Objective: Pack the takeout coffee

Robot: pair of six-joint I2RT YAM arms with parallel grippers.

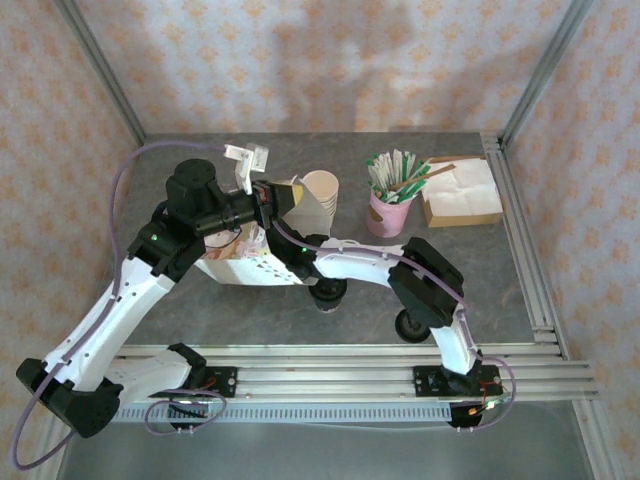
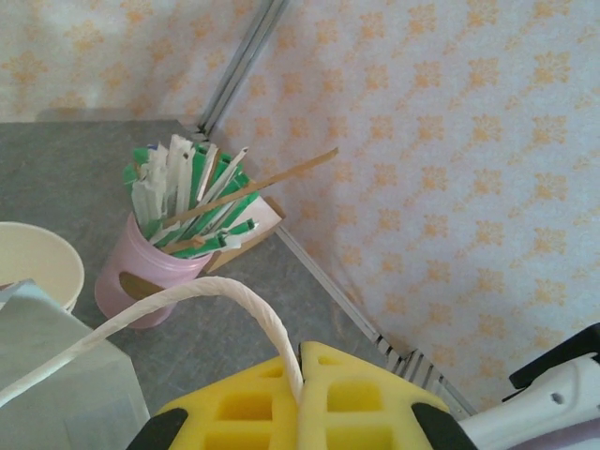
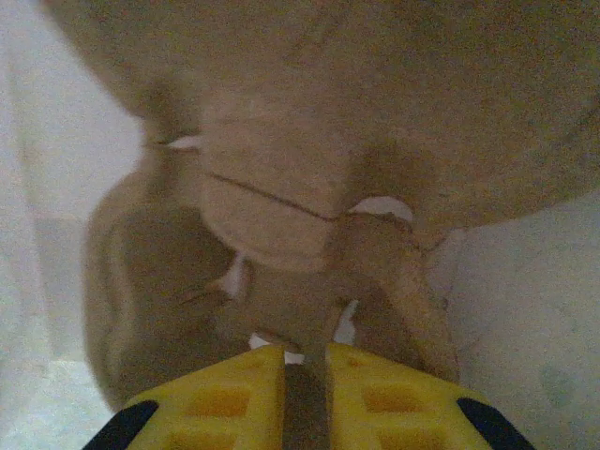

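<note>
"So, what is the left hand [image 2: 300,361] doing?"
"Its yellow fingers are pressed together on the twisted white handle [image 2: 187,302] of the white paper bag [image 1: 235,268]. The cord loops up out of the grip and away to the hand's left, where a corner of the bag sits just below it. Ahead of the fingertips and a little to the left stands a pink cup [image 2: 150,281] stuffed with stirrers and sachets. Further left is the rim of a stack of tan cups [image 2: 33,262]."
"And the right hand [image 3: 305,354]?"
"Narrow. Its two yellow fingers stand nearly together with a slim gap, and I cannot tell whether they pinch anything. Seen from above, its forearm ends at the bag's mouth, just beside the left hand."
"Where is the takeout coffee?"
"Blurred tan shapes [image 3: 281,187] crowd right ahead of the right hand's fingertips, with pale walls on either side. Whether those are the takeout coffee, I cannot tell"
</note>
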